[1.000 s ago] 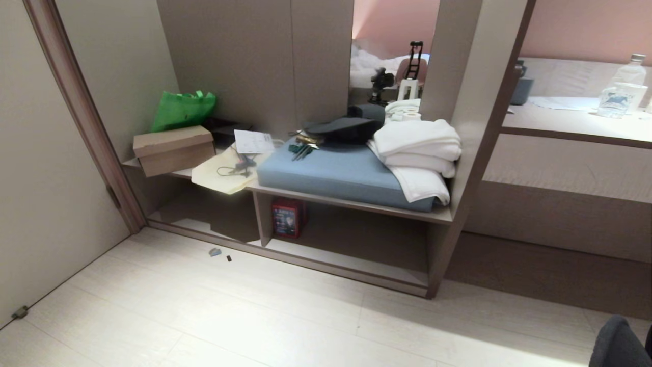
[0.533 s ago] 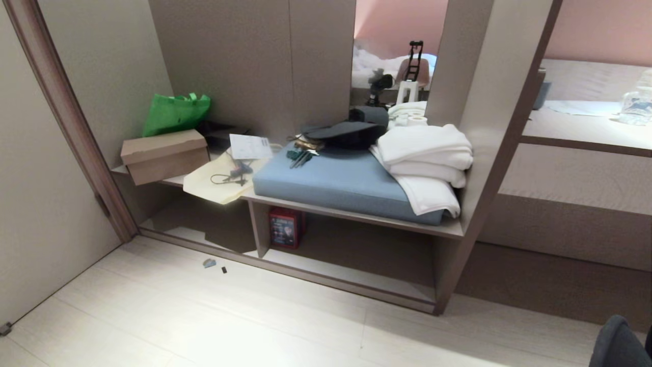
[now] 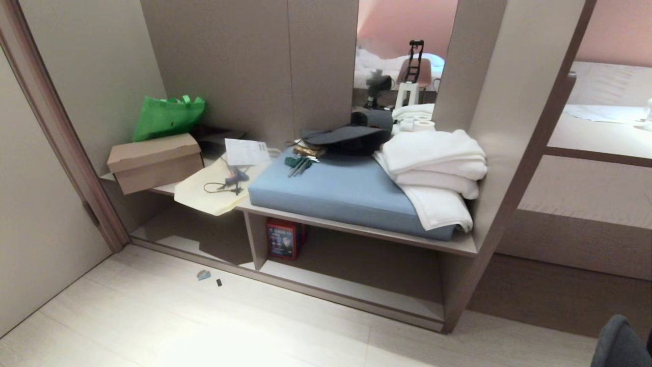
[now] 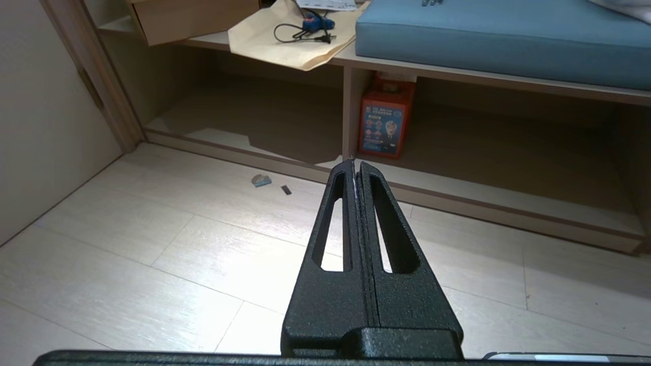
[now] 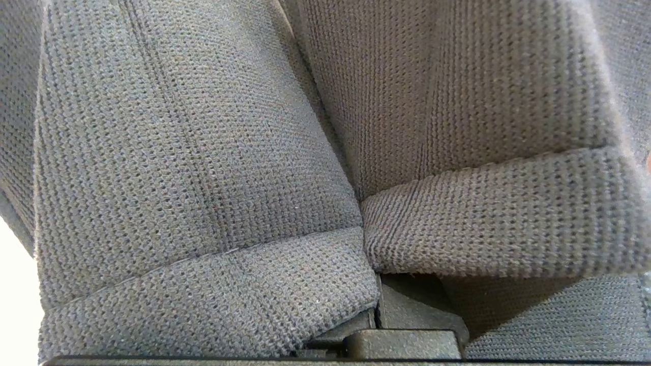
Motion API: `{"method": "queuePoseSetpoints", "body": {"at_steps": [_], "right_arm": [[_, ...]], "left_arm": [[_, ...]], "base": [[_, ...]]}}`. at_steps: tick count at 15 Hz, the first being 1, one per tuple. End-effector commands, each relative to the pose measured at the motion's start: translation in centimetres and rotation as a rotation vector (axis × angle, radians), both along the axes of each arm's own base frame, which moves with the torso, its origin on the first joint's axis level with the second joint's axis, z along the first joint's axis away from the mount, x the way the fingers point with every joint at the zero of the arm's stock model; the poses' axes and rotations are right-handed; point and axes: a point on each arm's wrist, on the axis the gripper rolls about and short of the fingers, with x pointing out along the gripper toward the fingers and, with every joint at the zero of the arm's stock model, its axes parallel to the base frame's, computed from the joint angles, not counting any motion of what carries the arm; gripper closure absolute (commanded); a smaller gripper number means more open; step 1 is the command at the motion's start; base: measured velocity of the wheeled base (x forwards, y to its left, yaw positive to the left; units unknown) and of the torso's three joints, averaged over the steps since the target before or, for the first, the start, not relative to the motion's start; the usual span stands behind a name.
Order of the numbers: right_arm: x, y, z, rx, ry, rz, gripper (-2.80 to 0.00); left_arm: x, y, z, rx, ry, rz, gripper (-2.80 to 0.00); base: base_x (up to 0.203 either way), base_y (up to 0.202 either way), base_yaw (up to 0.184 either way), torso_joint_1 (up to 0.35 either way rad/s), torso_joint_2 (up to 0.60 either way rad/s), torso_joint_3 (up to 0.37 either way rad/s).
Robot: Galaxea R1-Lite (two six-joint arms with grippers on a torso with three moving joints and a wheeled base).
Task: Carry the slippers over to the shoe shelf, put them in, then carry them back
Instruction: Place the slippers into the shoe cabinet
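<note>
The slippers are dark grey knitted cloth and fill the right wrist view. Their two straps lie side by side over my right gripper, and only the roots of its fingers show beneath them. A dark grey corner of the slippers shows at the head view's lower right edge. The shoe shelf is the low open cubby under the bench ahead, split by an upright divider. My left gripper is shut and empty, held above the floor and pointing at that divider.
A red box stands in the cubby just right of the divider. The bench above carries a blue cushion, white towels, a cardboard box and a green bag. Small scraps lie on the floor. A door frame rises at left.
The whole head view has shifted: the built-in unit now looks larger and nearer, so the camera has come closer. Both arms have moved too, at the same height.
</note>
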Motion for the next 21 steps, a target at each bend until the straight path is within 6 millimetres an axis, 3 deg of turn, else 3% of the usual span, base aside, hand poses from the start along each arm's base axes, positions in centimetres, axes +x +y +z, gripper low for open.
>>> {"method": "queuePoseSetpoints", "body": {"at_steps": [1, 21], "right_arm": [[0.02, 0.0, -0.01, 0.0, 0.002, 0.001, 0.0], [0.01, 0.0, -0.01, -0.007, 0.003, -0.001, 0.0]], "left_arm": [[0.01, 0.0, 0.02, -0.004, -0.001, 0.001, 0.0], [0.01, 0.0, 0.02, -0.008, -0.001, 0.001, 0.0]], "base": [[0.0, 0.0, 0.0, 0.0, 0.0, -0.095], [0.0, 0.0, 0.0, 0.002, 0.0, -0.194]]}}
